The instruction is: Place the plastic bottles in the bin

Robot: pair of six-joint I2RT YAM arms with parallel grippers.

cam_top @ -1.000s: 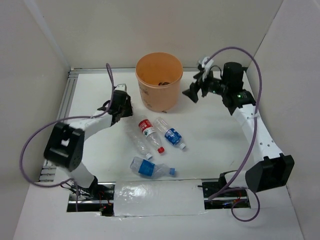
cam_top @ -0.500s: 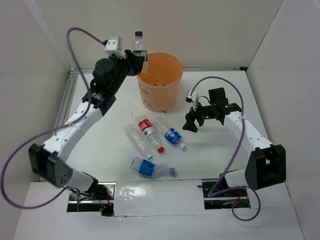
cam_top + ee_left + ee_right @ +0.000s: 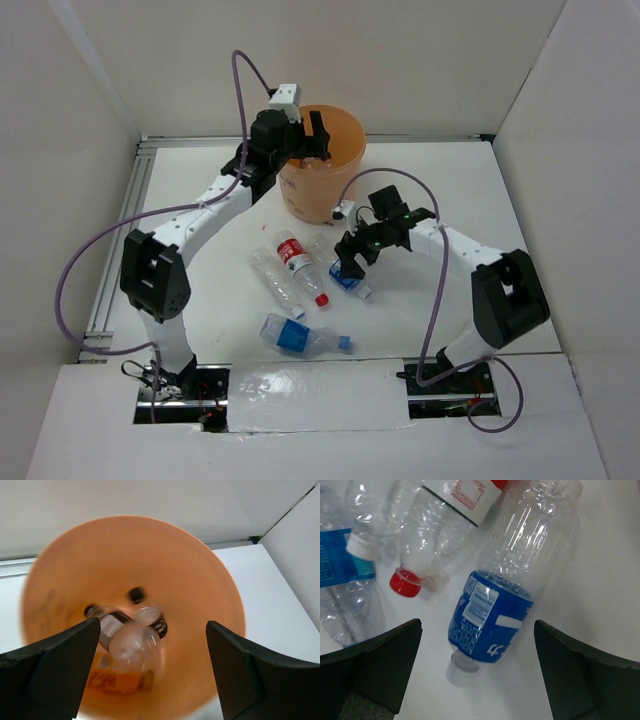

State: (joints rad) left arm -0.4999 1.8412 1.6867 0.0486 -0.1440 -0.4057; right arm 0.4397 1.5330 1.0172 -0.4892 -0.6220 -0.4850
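Note:
My left gripper hangs open over the orange bin. In the left wrist view a clear bottle shows blurred inside the bin, free of the gripper, above an orange bottle. Low over the table, my right gripper stands open, astride a blue-label bottle with a white cap. That gripper does not touch it. Beside it lie a red-label, red-cap bottle and a plain clear bottle. Another blue-label bottle rests nearer the front.
White walls enclose the table on three sides. A metal rail runs along the left edge. Both arms' cables loop above the table. A taped strip covers the near edge between the arm bases.
The left arm swung a bottle up over the bin and opened; the bottle has dropped inside. The right arm came down from beside the bin to the blue-label bottle.

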